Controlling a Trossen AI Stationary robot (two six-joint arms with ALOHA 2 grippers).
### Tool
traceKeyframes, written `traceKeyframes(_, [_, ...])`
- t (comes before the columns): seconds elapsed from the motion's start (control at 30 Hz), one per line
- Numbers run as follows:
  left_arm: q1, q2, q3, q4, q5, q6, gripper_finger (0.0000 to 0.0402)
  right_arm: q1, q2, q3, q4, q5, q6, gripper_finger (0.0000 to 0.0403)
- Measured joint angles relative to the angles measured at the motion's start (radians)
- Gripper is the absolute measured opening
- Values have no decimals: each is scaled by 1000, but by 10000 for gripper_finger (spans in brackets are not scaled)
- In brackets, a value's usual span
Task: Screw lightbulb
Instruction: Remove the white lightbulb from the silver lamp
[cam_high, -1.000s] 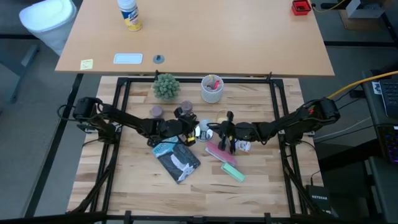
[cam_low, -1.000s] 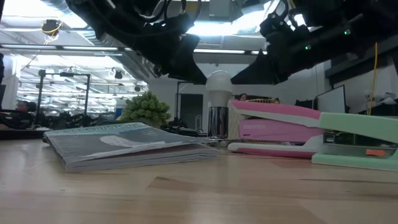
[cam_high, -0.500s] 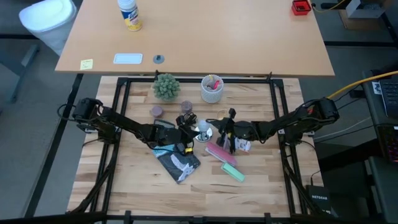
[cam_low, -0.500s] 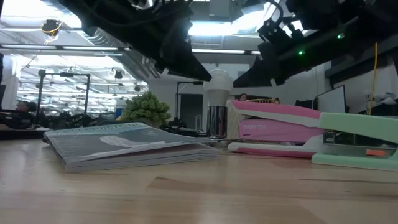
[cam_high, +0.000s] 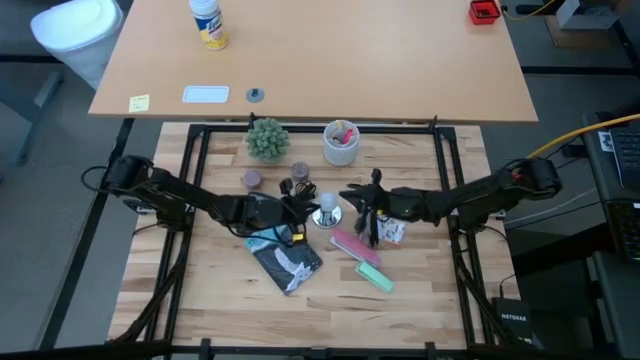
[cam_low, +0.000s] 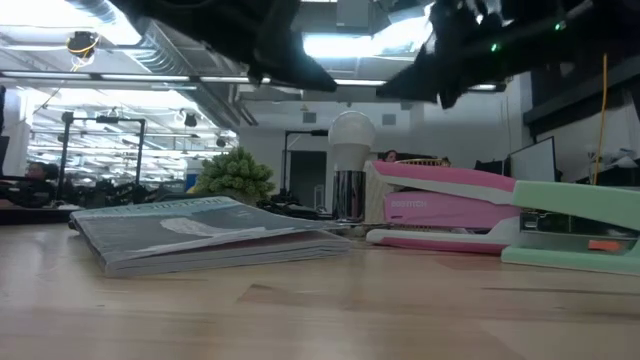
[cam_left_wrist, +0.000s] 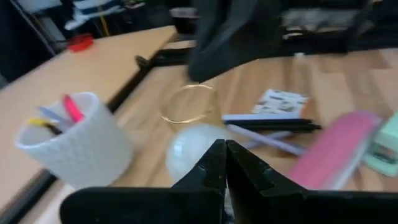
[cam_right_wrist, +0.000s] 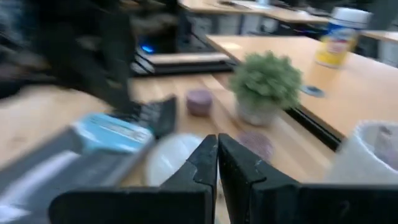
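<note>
Bulb upright between two shut claws; my left claw is the nearer.

From the low view, nearest me lies the book (cam_low: 205, 232), then the pink stapler (cam_low: 450, 205) and green stapler (cam_low: 575, 228), and behind them the bulb (cam_low: 351, 133) standing on its shiny silver base, long axis vertical, on the bench (cam_low: 320, 310). From above, the bulb (cam_high: 327, 204) sits mid-bench with my left claw (cam_high: 300, 207) just beside it on its left side, fingers pressed together and holding nothing. My right claw (cam_high: 352, 200) waits a little farther off on the bulb's right side, also closed and empty. Both hang above the bulb's crown, so I judge either must open before dropping over it. Farthest back: plant (cam_high: 267, 138), cup (cam_high: 341, 142).
</note>
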Motion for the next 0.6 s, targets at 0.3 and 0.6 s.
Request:
traceKeyframes(0.3, [105, 15, 0, 11, -61, -19, 1, 2, -12, 0, 1, -276, 72, 19])
traceKeyframes(0.6, [177, 82, 0, 11, 82, -62, 1, 0, 117, 0, 9, -129, 81, 19])
